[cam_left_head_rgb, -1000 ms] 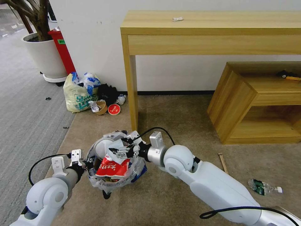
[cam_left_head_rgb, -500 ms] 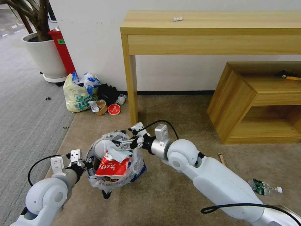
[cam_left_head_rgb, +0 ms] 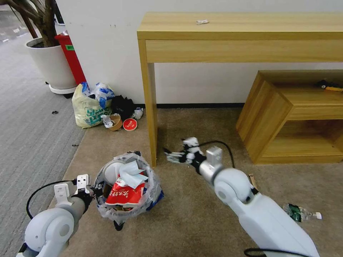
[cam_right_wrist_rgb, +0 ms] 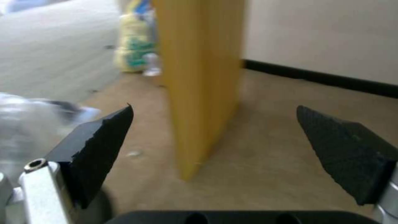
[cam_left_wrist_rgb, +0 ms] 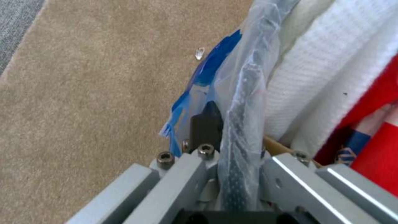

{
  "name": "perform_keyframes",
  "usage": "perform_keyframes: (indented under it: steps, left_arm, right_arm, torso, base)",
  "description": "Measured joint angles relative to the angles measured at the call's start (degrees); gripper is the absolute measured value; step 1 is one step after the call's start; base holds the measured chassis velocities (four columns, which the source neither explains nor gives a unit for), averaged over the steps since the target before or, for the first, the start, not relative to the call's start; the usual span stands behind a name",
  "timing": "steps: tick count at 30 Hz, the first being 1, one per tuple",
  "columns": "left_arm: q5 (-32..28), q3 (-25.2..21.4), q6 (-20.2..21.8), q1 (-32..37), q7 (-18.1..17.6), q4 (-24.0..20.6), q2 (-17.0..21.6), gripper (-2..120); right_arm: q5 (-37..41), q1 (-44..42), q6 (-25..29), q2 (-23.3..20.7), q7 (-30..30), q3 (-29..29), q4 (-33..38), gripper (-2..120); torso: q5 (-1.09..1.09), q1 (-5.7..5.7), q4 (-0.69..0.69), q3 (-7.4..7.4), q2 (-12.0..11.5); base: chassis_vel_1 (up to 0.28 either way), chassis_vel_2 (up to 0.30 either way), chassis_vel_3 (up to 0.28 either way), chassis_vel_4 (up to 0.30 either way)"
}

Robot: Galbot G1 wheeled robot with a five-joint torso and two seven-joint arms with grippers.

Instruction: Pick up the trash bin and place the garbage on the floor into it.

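Left gripper [cam_left_head_rgb: 93,190] clamped on the rim of the small round black trash bin [cam_left_head_rgb: 125,205] with crinkly clear liner, holding it above the beige short-pile carpet floor [cam_left_head_rgb: 193,221]. Bin holds a red wrapper [cam_left_head_rgb: 121,194] and white crumpled paper [cam_left_head_rgb: 131,173]. Right gripper [cam_left_head_rgb: 170,155] spread wide, empty, beside the light wooden table leg [cam_left_head_rgb: 152,117]. Clear plastic bottle [cam_left_head_rgb: 300,213] on carpet, well apart.

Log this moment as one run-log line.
left gripper: shut on trash bin rim, bin held | right gripper: open, empty, beside table leg | plastic bottle, wooden stick: on floor
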Motion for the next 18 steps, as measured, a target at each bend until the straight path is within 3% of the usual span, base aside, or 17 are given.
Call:
perform_keyframes:
  steps: [5, 18]
  left_arm:
    - [0.67, -0.11, 0.00, 0.71, 0.30, -0.70, -0.26, 0]
    - [1.40, 0.30, 0.00, 1.93, 0.22, -2.63, -0.30, 0]
  right_arm:
    - [-3.00, -8.48, 1.12, 1.48, -2.02, 9.65, 2.08, 100]
    - [-6.59, -16.83, 3.89, 4.05, -5.43, 18.42, 3.82, 100]
  torso:
    - [0.00, 0.00, 0.00, 0.00, 0.00]
    - [-0.01, 0.00, 0.02, 0.00, 0.00]
  base:
    - [0.000, 0.000, 0.000, 0.000]
    - [-0.025, -0.019, 0.032, 0.030]
